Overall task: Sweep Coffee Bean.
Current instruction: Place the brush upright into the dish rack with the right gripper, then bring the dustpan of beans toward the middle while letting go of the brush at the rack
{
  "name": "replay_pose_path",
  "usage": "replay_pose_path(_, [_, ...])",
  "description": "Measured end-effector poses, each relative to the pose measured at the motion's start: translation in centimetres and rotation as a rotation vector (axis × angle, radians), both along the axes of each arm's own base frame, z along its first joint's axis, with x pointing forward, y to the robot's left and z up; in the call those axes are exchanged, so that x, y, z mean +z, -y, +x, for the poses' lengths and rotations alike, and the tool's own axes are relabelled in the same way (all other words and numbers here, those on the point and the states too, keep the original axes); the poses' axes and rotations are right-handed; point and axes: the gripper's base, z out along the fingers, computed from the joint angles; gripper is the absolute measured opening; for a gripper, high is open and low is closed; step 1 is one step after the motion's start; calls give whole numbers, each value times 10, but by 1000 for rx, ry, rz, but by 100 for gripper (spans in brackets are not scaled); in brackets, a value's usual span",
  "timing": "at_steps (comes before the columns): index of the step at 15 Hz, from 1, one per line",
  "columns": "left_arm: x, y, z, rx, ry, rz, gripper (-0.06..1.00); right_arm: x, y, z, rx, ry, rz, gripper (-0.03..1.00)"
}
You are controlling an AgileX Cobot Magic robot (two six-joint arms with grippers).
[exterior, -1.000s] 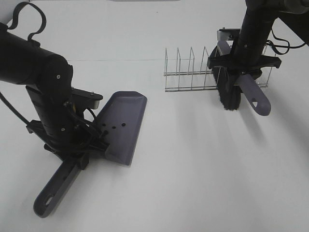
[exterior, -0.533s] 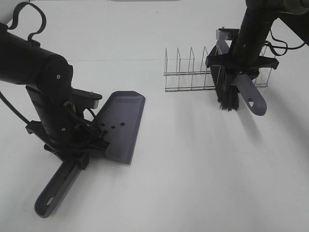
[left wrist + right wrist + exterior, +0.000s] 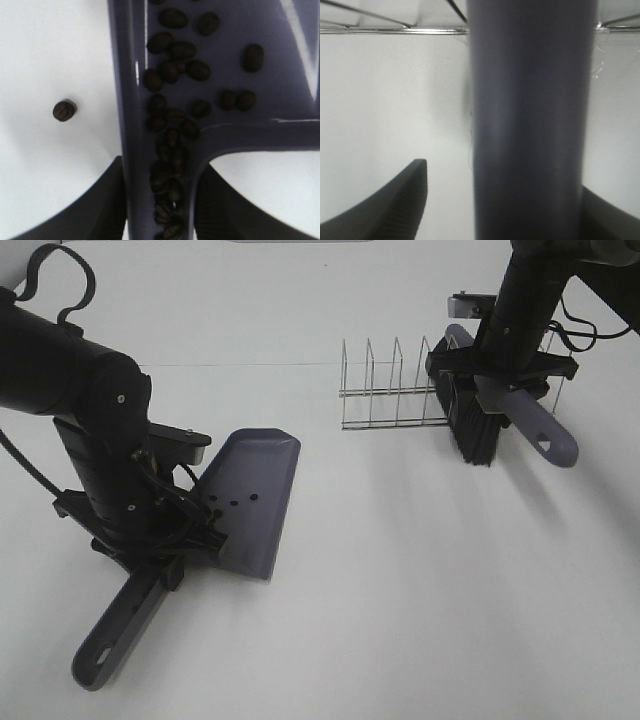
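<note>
1. The white table [image 3: 400,590] carries everything.
2. The grey dustpan [image 3: 255,490] lies flat on the left side of the table, its handle pointing toward the near edge.
3. The wire rack [image 3: 385,390] stands at the far right.
4. The brush [image 3: 475,435] hangs bristles down, in the right part of the rack, with its grey handle slanting out to the right.
5. The left gripper [image 3: 165,558] is clamped tight on the dustpan's handle.
6. The right gripper [image 3: 503,388] straddles the brush handle with its jaws partly apart; the right wrist view shows a clear gap at one finger [image 3: 412,200].
7. The coffee beans [image 3: 170,130] are heaped inside the dustpan, mostly along its side wall and down the handle channel.
8. A single bean [image 3: 64,110] lies on the table just outside that wall.
</note>
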Motion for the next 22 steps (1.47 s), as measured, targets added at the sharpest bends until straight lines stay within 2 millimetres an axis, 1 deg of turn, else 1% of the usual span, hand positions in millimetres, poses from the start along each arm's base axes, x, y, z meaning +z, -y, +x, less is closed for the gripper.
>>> replay_pose_path(4, [0,0,0,37,-1,0,32,38,4,-3,12,85,-35,54])
replay_pose_path(7, [0,0,1,87,4,3,32,57,6,-5,16,126,-51,54])
replay_pose_path(9, [0,-4,4,122,20,-3,32,71,5,-8,12,153,-36,54])
replay_pose_path(11, [0,-19,14,183,31,-9,32,85,2,-11,3,178,3,54])
replay_pose_path(12, [0,-40,24,233,34,-3,32,95,-1,-14,-4,196,41,54])
replay_pose_path(14, [0,-49,28,251,34,-2,32,102,-2,-16,-7,208,60,54])
replay_pose_path(22, [0,-49,28,247,36,-3,32,102,-3,-16,-9,208,69,54])
